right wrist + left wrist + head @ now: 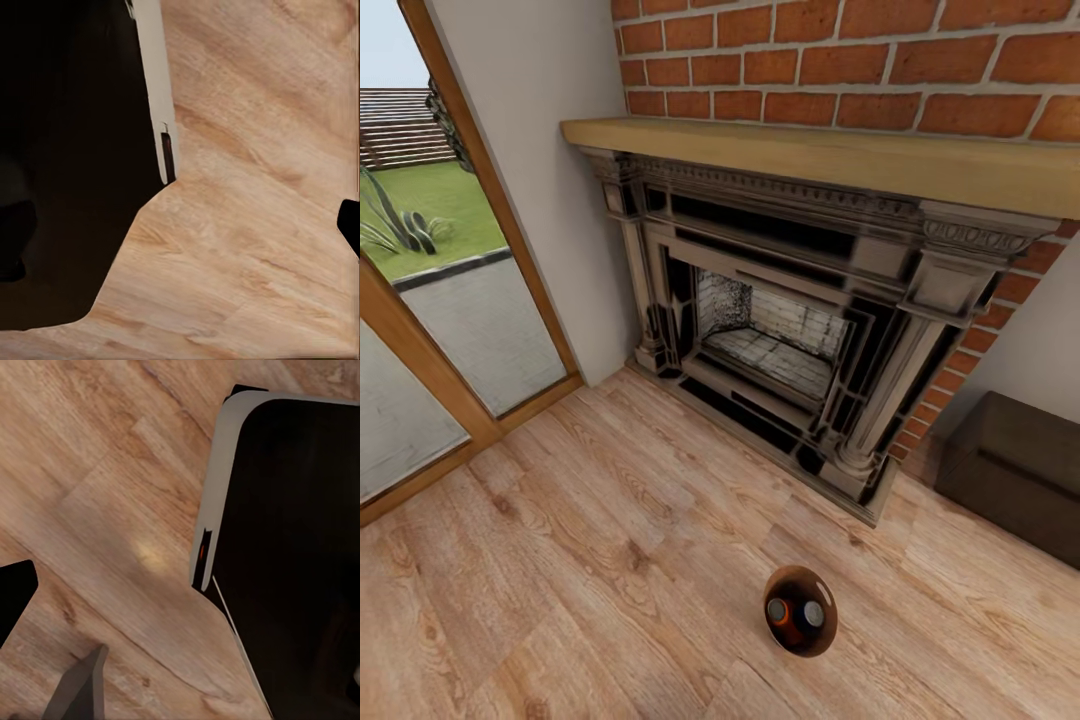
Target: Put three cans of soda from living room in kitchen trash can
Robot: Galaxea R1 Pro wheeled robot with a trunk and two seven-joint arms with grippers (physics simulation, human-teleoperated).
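Observation:
On the living room's plank floor, in front of the fireplace, stands a small round bin with a brown inner wall, the tash can (pixel 801 580), seen from above in the head view. Two silver can tops show inside it: one on an orange can of soda (pixel 778 610), the other (pixel 814 614) on a darker can. Whether more lies under them is hidden. In the left wrist view, my left gripper's dark finger (pixel 13 596) pokes in over the floor. In the right wrist view, my right gripper's dark fingers show at the side edges. This view shows the jaws' wide gap: they are open.
An ornate dark fireplace (pixel 790 330) under a wood mantel and red brick chimney (pixel 840 60) fills the wall ahead. Wood-framed glass doors (pixel 430 300) stand at the left, and a dark low box (pixel 1020 470) at the right. My black, grey-edged base (pixel 292 555) shows beside the floor.

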